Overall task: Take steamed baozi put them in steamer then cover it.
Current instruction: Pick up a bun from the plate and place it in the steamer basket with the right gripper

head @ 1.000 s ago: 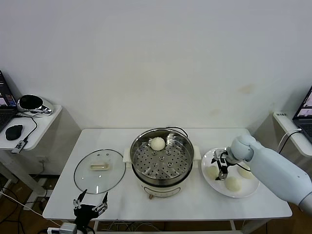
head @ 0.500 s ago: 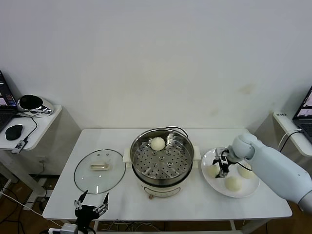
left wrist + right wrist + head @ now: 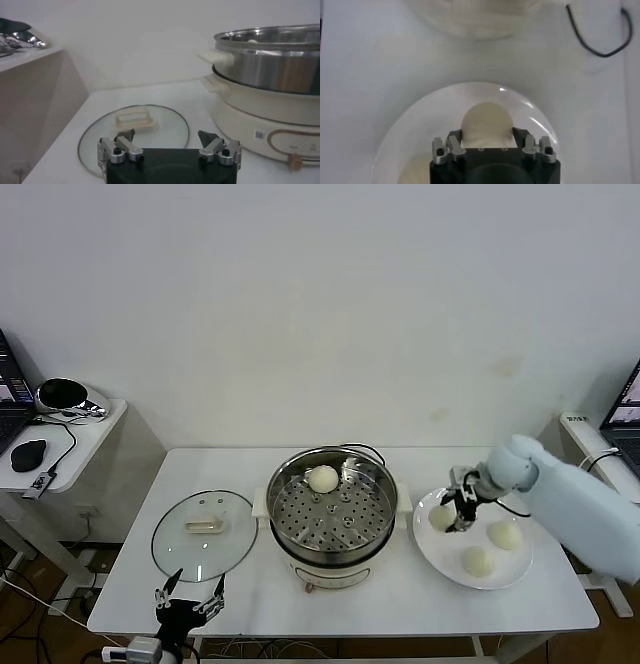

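Head view. The right gripper [image 3: 458,515] stands over the near-steamer side of the plate [image 3: 505,572], its jaws now clamped on one baozi [image 3: 443,517]; a second ago they stood wider around it. The bun appears slightly raised from its earlier place, so the second transfer is judged to be beginning. Two more buns [image 3: 504,534] lie on the plate, farther from the steamer [image 3: 332,514]; one bun [image 3: 323,478] already rests on the perforated tray at the steamer's far side. The glass lid [image 3: 205,533] lies flat on the table [image 3: 400,609] on the steamer's other side, so covering is not yet done. The left gripper [image 3: 187,603] waits at the table's front edge beside the lid, fingers apart.

Left wrist view. The left gripper [image 3: 169,148] hangs with jaws spread before the lid [image 3: 134,131]; the steamer [image 3: 270,85] stands just beside it. A small square code mark sits on the steamer's cream base; no writing can be read.

Right wrist view. The right gripper [image 3: 488,145] holds the baozi [image 3: 487,121] between its fingers, over the plate [image 3: 410,130]. A black cord [image 3: 596,35] lies on the table beyond. No labels show.
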`<move>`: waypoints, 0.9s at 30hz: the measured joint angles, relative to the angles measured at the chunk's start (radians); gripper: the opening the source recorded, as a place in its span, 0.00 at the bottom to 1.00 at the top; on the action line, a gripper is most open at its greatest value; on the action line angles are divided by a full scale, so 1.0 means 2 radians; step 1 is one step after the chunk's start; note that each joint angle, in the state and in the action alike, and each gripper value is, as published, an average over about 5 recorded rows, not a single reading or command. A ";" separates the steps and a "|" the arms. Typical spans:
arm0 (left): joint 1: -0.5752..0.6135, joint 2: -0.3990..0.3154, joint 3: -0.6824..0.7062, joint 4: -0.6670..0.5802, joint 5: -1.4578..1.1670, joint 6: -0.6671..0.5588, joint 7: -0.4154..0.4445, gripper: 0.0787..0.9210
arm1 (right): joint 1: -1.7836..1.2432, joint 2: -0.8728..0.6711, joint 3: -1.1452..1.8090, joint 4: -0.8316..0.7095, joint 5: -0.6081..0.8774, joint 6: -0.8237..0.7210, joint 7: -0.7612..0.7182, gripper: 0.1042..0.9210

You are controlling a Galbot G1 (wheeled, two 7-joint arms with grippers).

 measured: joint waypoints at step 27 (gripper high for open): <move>-0.003 -0.003 -0.021 -0.018 0.003 -0.007 -0.009 0.88 | 0.288 0.148 -0.235 0.035 0.254 -0.126 -0.034 0.65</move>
